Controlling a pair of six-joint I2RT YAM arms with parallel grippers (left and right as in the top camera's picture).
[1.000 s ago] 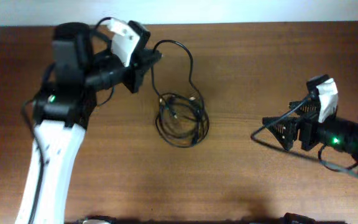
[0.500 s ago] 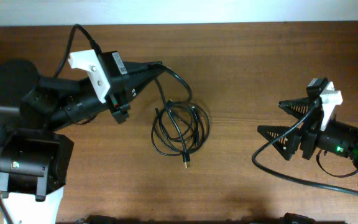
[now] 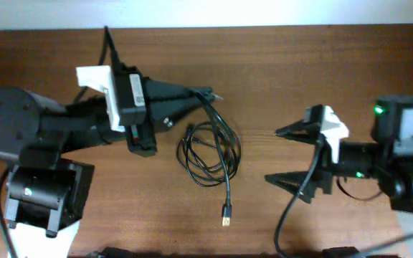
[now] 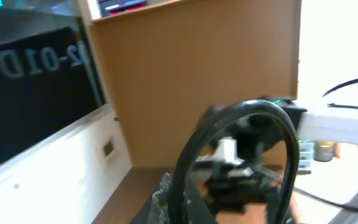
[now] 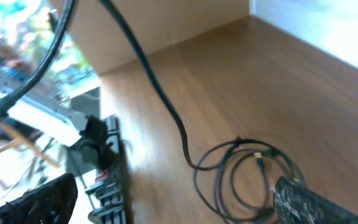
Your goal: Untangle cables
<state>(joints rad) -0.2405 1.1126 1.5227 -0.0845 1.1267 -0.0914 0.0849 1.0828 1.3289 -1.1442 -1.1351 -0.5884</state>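
The cables (image 3: 210, 152) are thin black cords in a loose coil at the table's middle. One strand runs toward the front and ends in a silvery plug (image 3: 226, 215). Another strand rises from the coil to my left gripper (image 3: 201, 94), which is shut on it just above and behind the coil. In the left wrist view the held cable (image 4: 188, 155) arches in a loop before the fingers (image 4: 164, 198). My right gripper (image 3: 284, 156) is open wide and empty, to the right of the coil. In the right wrist view the coil (image 5: 241, 177) lies between its fingertips (image 5: 306, 202), and the lifted strand (image 5: 148, 68) climbs to the upper left.
The brown wooden table (image 3: 300, 64) ends at a white wall along the back. A thick black wire (image 3: 292, 215) hangs from the right arm toward the front edge. The left arm's base (image 3: 41, 193) stands at the front left.
My left gripper has moved right with its strand. The plug end has slid out toward the front. My right gripper has moved left toward the coil, still wide open.
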